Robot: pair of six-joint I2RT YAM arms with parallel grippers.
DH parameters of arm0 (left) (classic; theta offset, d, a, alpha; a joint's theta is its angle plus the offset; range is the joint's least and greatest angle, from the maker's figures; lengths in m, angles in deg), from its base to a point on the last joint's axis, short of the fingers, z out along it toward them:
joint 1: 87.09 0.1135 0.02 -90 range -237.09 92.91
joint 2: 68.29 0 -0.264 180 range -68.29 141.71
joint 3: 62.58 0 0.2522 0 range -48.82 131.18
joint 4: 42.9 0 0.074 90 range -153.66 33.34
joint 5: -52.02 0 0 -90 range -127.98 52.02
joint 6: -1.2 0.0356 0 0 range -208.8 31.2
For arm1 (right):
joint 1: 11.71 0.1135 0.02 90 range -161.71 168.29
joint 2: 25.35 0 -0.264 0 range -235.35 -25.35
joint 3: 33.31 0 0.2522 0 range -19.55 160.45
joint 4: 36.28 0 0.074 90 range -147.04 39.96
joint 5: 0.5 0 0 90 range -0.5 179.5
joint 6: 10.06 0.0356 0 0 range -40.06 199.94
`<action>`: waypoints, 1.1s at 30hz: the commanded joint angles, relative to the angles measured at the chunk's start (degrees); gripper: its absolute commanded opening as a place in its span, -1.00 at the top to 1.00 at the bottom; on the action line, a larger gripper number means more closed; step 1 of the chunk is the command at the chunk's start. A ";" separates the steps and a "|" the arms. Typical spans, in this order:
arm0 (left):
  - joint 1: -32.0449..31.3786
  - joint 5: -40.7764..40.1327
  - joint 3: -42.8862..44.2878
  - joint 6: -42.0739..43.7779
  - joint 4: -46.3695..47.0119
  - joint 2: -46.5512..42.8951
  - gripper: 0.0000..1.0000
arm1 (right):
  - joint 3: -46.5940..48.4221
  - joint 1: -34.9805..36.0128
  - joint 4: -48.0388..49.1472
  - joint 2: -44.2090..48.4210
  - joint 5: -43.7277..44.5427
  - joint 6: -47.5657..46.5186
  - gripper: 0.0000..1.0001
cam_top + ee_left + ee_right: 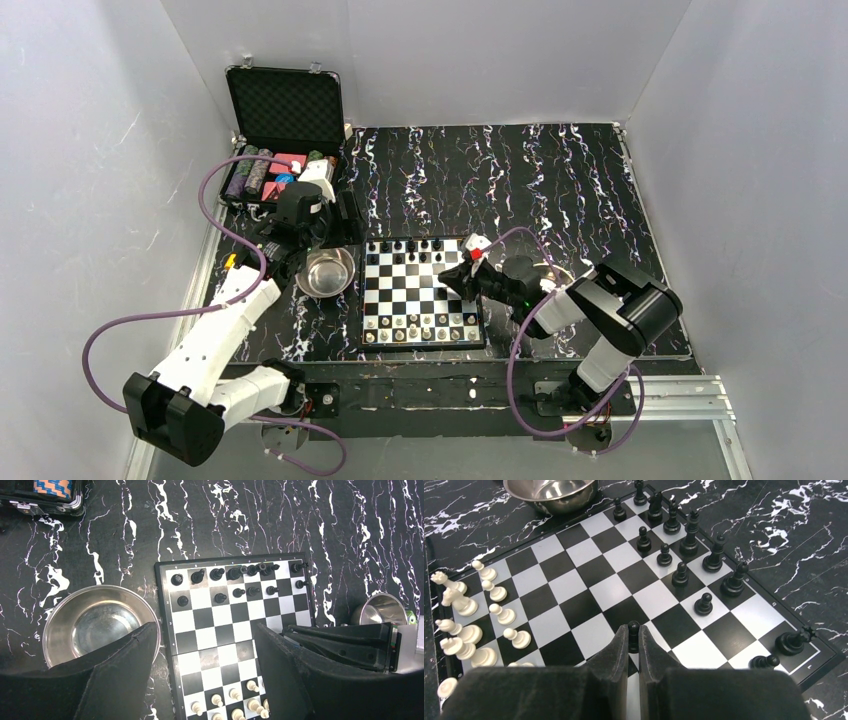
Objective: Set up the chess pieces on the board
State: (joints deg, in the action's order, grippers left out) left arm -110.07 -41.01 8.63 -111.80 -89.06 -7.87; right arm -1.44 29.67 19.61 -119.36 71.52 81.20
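Observation:
The chessboard (420,290) lies in the middle of the table. Black pieces (417,247) stand along its far rows and pale pieces (420,326) along its near rows. My right gripper (633,632) is shut on a black pawn (633,636) and holds it above the board's right side, near several black pieces (681,575). In the top view the right gripper (462,276) is at the board's right edge. My left gripper (205,650) is open and empty, high above the board's (215,630) left part, beside the steel bowl (92,622).
A steel bowl (326,272) stands left of the board. A second steel bowl (382,609) stands right of it, behind the right arm. An open black case (280,150) with poker chips sits at the far left. White walls enclose the table.

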 commanded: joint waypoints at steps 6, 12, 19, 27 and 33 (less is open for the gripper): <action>0.39 -1.04 -0.25 0.85 -0.29 -0.44 -0.41 | 2.53 0.36 6.23 -4.19 0.93 -1.08 0.97; 0.47 -1.23 -0.39 0.86 -0.29 -0.44 -0.41 | 2.56 0.36 6.38 -5.42 0.32 -1.08 0.86; 0.47 -1.13 -0.31 0.86 -0.30 -0.20 -0.41 | 2.38 0.36 6.03 -5.73 0.10 -1.06 0.60; 0.48 -1.13 -0.25 0.86 -0.31 -0.11 -0.41 | 2.13 0.36 5.59 -5.67 0.04 -0.89 0.39; 0.48 -1.31 -0.53 0.76 -0.37 -0.70 -0.41 | 1.22 0.36 5.12 -3.15 0.78 -0.86 0.36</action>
State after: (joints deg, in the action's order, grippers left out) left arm -110.03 -41.62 8.63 -111.61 -89.23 -7.63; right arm -0.20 29.67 22.06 -124.83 71.72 81.18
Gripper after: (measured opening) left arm 0.705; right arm 0.315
